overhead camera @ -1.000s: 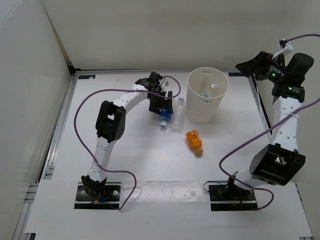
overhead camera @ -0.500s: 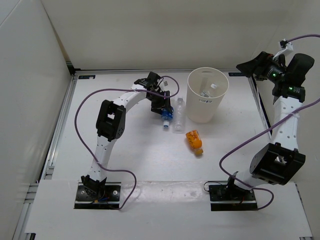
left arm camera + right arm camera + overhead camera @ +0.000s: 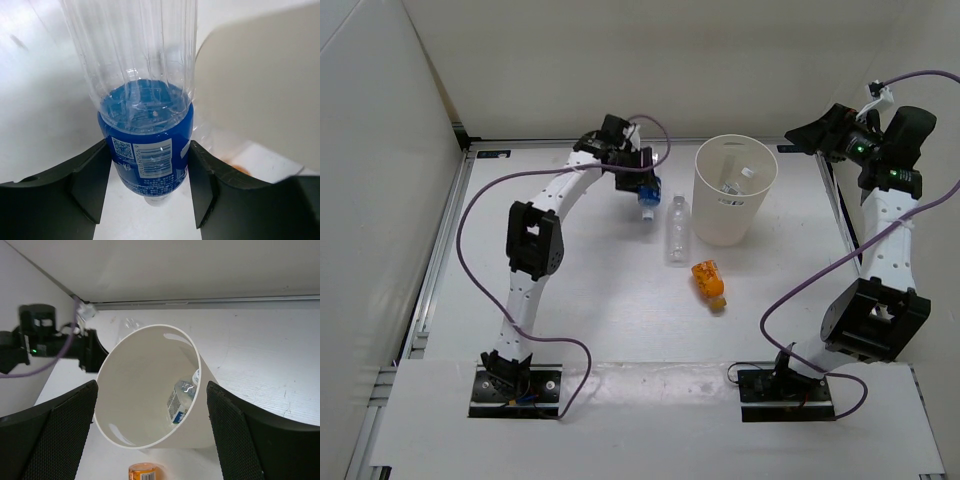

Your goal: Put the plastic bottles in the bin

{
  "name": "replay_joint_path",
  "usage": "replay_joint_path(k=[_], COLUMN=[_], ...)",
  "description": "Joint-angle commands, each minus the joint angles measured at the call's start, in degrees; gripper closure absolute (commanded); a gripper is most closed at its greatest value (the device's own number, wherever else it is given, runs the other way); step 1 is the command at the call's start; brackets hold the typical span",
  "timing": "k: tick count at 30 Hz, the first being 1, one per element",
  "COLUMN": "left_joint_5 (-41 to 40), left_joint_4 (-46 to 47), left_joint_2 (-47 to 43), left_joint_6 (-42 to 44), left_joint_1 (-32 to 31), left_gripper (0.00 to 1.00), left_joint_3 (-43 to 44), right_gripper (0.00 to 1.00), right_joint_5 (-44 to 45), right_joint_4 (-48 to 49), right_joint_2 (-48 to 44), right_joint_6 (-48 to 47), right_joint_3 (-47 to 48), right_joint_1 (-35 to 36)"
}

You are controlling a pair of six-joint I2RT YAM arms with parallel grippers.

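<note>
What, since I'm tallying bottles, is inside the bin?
One clear bottle with a white-blue label lies inside the bin. Its wall hides part of the floor from view.

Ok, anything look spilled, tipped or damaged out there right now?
Nothing stands out. The bin stands upright with one bottle inside. The plain clear bottle and the orange bottle lie on their sides on the table, with no spill visible. The left gripper is shut on the blue-label bottle.
</note>
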Motion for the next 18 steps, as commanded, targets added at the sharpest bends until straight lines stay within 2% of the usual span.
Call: replay_joint_path(k=[1, 4, 10, 11, 13, 16, 18], left_joint_5=[-3.8, -7.1, -11.6, -11.8, -12.8, -13.1, -13.0], left_joint_4=[4.3, 7.8, 22.6, 27.8, 30.3, 32.6, 33.3], left_joint_2=[-7.9, -10.2, -14.8, -15.1, -15.0, -11.8, -9.8], left_joint_6=[2.7, 2.7, -0.4, -0.5, -0.5, -0.9, -1.4], left_joint_1=[0.9, 0.8, -0.6, -0.8, -2.8, -5.2, -7.4], left_gripper=[0.69, 0.72, 0.79, 0.79, 0.79, 0.79, 0.78], left_joint_3=[7.8, 10.3, 11.3, 12.1, 13.7, 23.4, 25.4], right_gripper=[0.1, 0.1, 0.1, 0.1, 0.1, 0.1, 0.1], right_joint_5=[-0.7, -0.6, -0.2, -0.2, -0.2, -0.2, -0.2], right_joint_4=[0.7, 0.8, 1.1, 1.1, 1.1, 1.1, 1.2], right_joint_2=[-0.9, -1.4, -2.6, -2.9, -2.9, -3.3, -3.4], right_joint_6=[0.7, 1.0, 1.5, 1.5, 1.7, 1.7, 1.6], right_joint_3=[0.9, 0.4, -1.0, -1.1, -1.5, -1.9, -2.0], right_joint_1=[-0.1, -0.4, -0.6, -0.6, -0.7, -0.4, -0.4])
